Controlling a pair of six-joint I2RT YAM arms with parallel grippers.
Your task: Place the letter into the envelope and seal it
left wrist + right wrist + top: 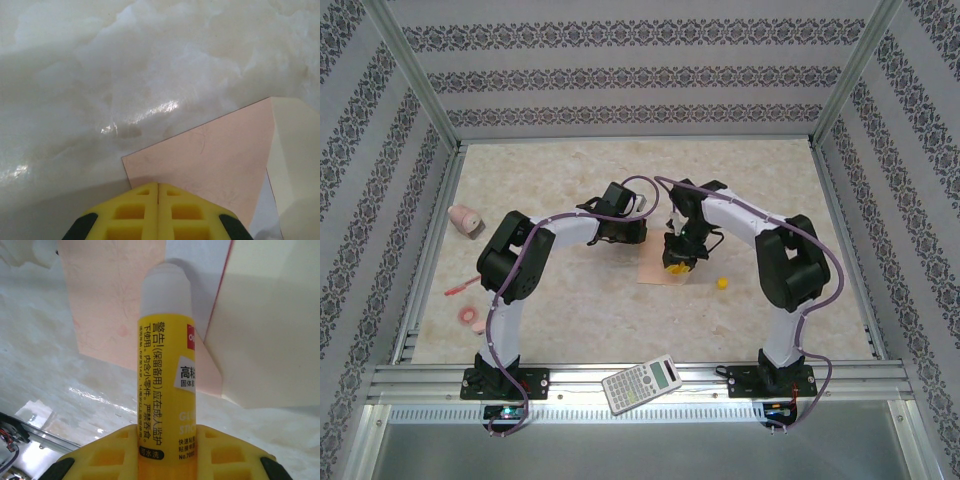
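Right gripper clenched on yellow glue stick, tip over the mid-table peach envelope with the red-edged letter at its mouth; left gripper, pinched closed at the envelope's corner, should pin it while glue sweeps along the flap.

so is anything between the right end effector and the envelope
Only the glue stick that the right end effector grips: its white tip points at the envelope, beside the letter and its red border. Nothing else visible lies between them.
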